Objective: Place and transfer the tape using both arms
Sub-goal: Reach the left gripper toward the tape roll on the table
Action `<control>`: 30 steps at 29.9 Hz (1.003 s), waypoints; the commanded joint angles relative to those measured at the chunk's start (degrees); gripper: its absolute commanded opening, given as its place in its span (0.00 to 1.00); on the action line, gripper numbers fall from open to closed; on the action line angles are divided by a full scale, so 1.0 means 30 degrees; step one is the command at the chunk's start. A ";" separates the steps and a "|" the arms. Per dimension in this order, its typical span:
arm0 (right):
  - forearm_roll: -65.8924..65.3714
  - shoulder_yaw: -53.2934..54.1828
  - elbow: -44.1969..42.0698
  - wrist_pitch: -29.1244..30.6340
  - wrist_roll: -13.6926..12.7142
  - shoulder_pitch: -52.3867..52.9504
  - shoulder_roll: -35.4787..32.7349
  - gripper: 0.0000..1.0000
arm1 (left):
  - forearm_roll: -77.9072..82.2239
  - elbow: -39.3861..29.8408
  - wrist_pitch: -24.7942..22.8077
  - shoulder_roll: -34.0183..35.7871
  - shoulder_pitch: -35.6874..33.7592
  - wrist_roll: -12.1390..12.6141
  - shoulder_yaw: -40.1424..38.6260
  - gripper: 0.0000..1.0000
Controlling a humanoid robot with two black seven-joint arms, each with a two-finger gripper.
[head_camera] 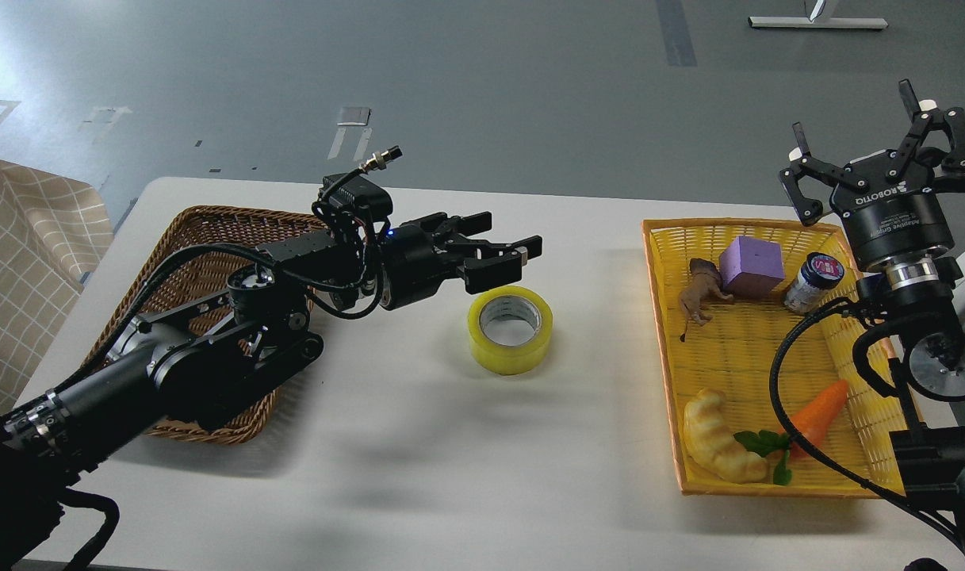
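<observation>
Left pincer (502,258) is sitting just above and behind the wide roll of translucent yellow packing tape with the grey-white core (511,328), fingers spread wide and gripping nothing; I'm reading it as open, though the fingertips overlap from this angle, so I'm not fully sure.

Going near to far:
- Pale croissant-shaped toy (720,449) and orange plastic carrot with green leaves (817,412) are lying at the near end of the yellow woven plastic tray (663,349) on the right.
- Tape is lying flat on the white table (419,468), core hole up, between the tray and the brown wicker basket (204,226) on the left, touching neither.
- Brown toy animal (702,295), purple cube (752,266) and small dark-capped jar (813,282) are sitting at the tray's far end.
- Right pincer (867,155) is hovering released past the tray's far right corner, fingers splayed, well apart from the tape.

Progress, as I'm judging it: tape is out on the table, so one placement looks done. Pickup by the left arm and drop into the wicker basket are looking like what's left.

Hidden: left arm is covering most of the wicker basket, so I can't see its contents. Right arm is cutting off the tray's right edge.
</observation>
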 commanded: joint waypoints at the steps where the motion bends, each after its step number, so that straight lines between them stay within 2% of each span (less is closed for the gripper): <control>1: -0.0004 -0.0246 0.0034 -0.0001 -0.0002 0.0028 -0.0029 1.00 | 0.1059 0.0255 -0.0031 -0.0073 0.0175 0.1298 0.0027 0.98; 3: -0.0004 -0.0334 0.0034 -0.0001 -0.0002 -0.0001 -0.0059 1.00 | 0.1525 0.0314 -0.0031 -0.0074 -0.0027 0.2963 0.1220 0.98; 6: -0.0004 -0.0335 0.0033 -0.0001 -0.0002 -0.0001 -0.0059 1.00 | 0.2346 0.0314 -0.0031 -0.0074 -0.0700 0.4607 0.2835 0.98; 13: -0.0004 -0.0364 0.0004 -0.0001 -0.0002 -0.0059 -0.0059 1.00 | 0.2436 0.0284 -0.0499 -0.0307 -0.1522 0.4905 0.3162 0.98; 20: -0.0004 -0.0335 -0.0025 -0.0001 -0.0002 -0.0293 -0.0088 1.00 | 0.2436 0.0284 -0.1964 -0.1303 -0.1670 0.4964 0.3191 0.98; 25: -0.0004 -0.0335 -0.0025 -0.0001 -0.0002 -0.0352 -0.0176 1.00 | 0.2378 0.0750 -0.2024 -0.1509 -0.1787 0.4993 0.4596 0.97; 30: -0.0004 -0.0335 -0.0025 -0.0001 -0.0002 -0.0440 -0.0147 1.00 | 0.2349 0.1515 -0.2024 -0.1773 -0.1758 0.5286 0.4627 0.97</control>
